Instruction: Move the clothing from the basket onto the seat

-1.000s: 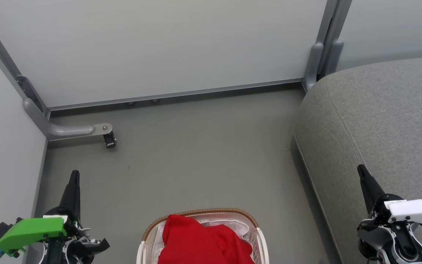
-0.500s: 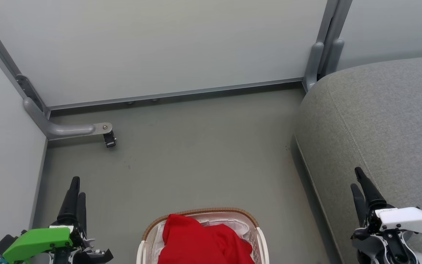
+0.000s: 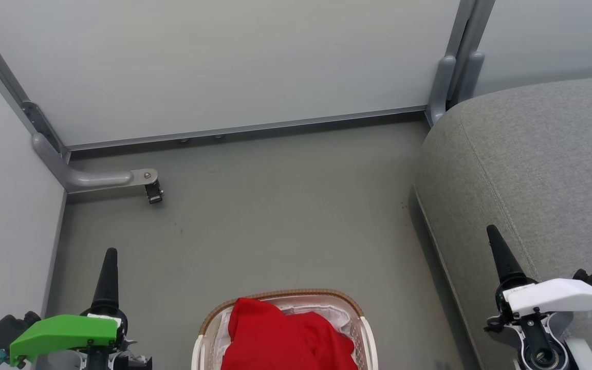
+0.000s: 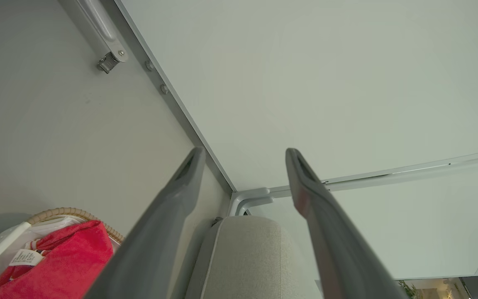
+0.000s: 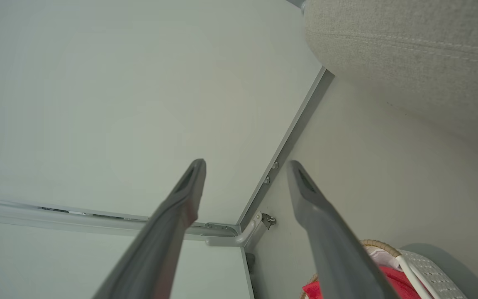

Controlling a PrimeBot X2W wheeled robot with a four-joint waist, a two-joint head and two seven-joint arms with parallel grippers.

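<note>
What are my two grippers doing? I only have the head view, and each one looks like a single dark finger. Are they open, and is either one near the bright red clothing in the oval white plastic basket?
Observer: The left wrist view shows the left gripper open, its two long dark fingers well apart with nothing between them.
Operator: And the right one?
Observer: The right wrist view shows the right gripper open and empty too.
Operator: Anything on the clothing that I can't see?
Observer: Yes. In the left wrist view a small white printed label lies on the bright red clothing, just inside the brown woven rim of the white plastic laundry basket.
</note>
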